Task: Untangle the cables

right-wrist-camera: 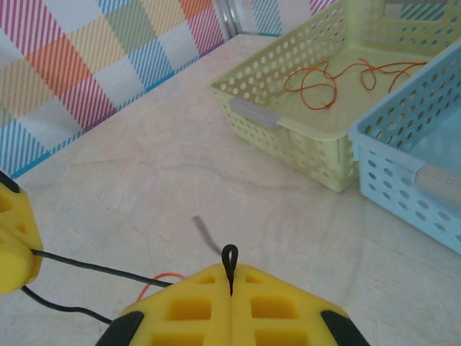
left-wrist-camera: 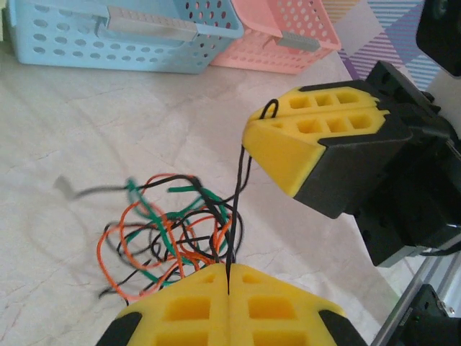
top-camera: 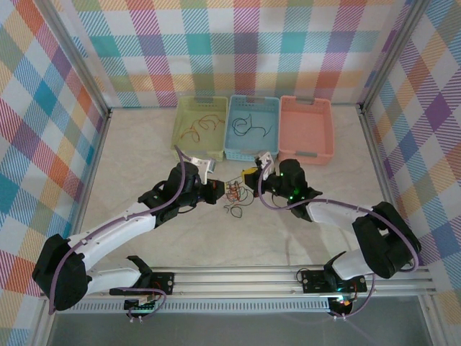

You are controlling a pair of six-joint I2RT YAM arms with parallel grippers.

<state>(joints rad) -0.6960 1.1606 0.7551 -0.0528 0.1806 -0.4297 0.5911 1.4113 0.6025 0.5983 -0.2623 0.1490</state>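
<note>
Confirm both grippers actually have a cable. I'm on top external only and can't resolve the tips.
Observer: From the left wrist view, the left gripper is shut on one black cable, pinched right at its tip.
Operator: Same cable in the right one?
Observer: Yes. That strand runs straight up to the right gripper, which is shut on it, with a small loop poking past the tip.
Operator: Is it clear of the rest?
Observer: Can't tell. It passes close beside the tangle of orange, green and black strands hanging above the table, and the crossing is hidden near the left gripper.
</note>
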